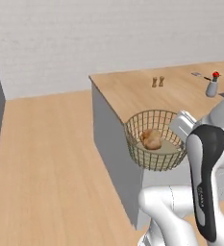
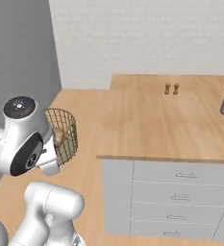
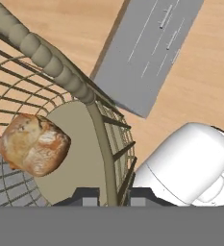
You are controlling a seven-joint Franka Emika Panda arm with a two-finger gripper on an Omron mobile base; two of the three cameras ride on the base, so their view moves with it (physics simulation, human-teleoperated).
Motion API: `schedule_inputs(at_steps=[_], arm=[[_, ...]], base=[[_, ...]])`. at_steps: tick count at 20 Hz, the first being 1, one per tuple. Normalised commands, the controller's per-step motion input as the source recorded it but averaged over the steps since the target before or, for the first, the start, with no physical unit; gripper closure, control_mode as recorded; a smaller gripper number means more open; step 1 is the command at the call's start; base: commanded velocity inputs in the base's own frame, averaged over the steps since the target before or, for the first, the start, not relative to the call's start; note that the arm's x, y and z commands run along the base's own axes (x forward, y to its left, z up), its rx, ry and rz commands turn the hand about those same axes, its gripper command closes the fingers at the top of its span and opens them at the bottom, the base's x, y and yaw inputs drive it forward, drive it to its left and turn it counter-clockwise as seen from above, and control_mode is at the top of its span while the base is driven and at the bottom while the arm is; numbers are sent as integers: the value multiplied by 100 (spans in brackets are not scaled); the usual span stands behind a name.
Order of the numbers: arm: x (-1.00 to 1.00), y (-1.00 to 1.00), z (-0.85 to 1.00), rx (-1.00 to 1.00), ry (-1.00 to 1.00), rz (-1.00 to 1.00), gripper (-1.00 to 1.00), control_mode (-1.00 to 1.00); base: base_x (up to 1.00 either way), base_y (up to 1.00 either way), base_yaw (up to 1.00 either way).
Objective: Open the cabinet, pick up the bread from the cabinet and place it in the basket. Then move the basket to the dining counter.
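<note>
We hold the round tan wire-mesh basket (image 1: pixel 155 140) by its rim: in the hand view, the 2 dark fingertips of the two-finger gripper (image 3: pixel 111 196) sit closed on either side of the thin rim wall at the bottom centre of the frame. In the left base view the basket hangs at centre right, over the floor, short of the near corner of the long light-wood dining counter with grey sides (image 1: pixel 132 89), and its base does not touch the top yet. In the right base view it sits at left centre, partly hidden behind the arm.

The pinch is on 1 side only, so the basket can pivot about the fingers and tilt. We judge that a quick swing or an abrupt stop could slip the wire out of the grip. If we release while the basket is short of the corner, it will fall to the wooden floor.

The small round tan-brown bun (image 3: pixel 34 143) lies loose on the flat beige base, at left centre of the hand view, near the far wall. It has a rough, mottled crust with pale patches. Nothing holds it, so a tilt would probably roll it against the mesh.
</note>
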Motion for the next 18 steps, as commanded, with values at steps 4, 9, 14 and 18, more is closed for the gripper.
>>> schedule_inputs(at_steps=[4, 9, 14, 18], arm=[[0, 0, 0, 0, 0, 0, 100, 100], [0, 0, 0, 0, 0, 0, 100, 100], [0, 0, 0, 0, 0, 0, 100, 100], [0, 0, 0, 0, 0, 0, 100, 100]], base=[[99, 100, -48], [100, 95, -59], [81, 91, -68], [78, 81, -72]])
